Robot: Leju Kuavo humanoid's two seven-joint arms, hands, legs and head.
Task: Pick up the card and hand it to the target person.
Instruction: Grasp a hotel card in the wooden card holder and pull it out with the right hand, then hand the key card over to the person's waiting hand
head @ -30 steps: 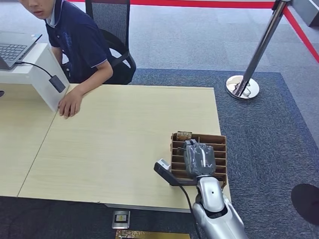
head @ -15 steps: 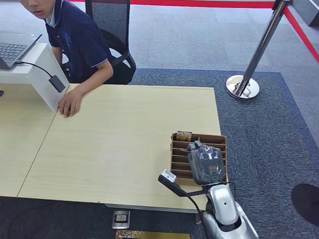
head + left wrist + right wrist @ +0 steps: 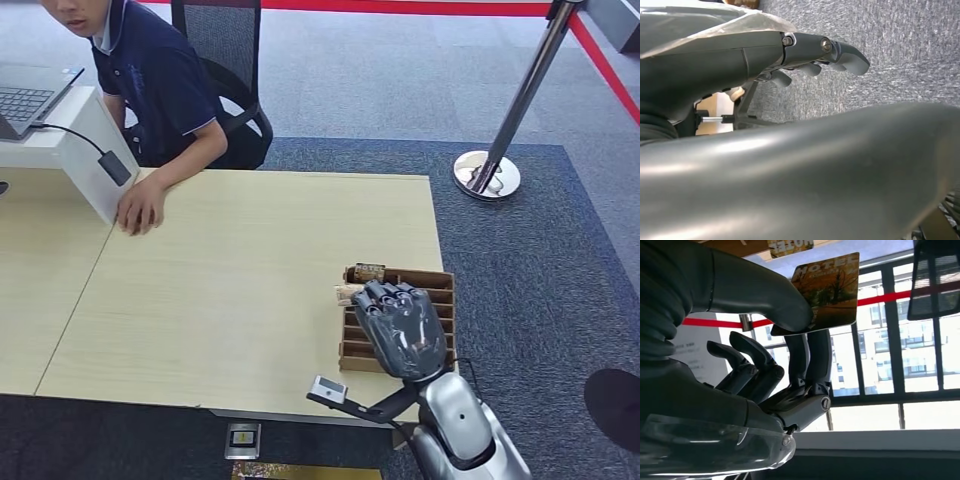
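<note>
Pinching card (image 3: 825,292), right robot hand (image 3: 398,328) above slotted box (image 3: 445,285).

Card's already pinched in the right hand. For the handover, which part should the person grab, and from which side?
Take the free end of the card, the half that sticks out past the right hand. In the right wrist view the thumb presses one face and fingers back the other near one end, leaving the far end bare. Probably best to come in from beyond that end, pinching both flat faces.
</note>
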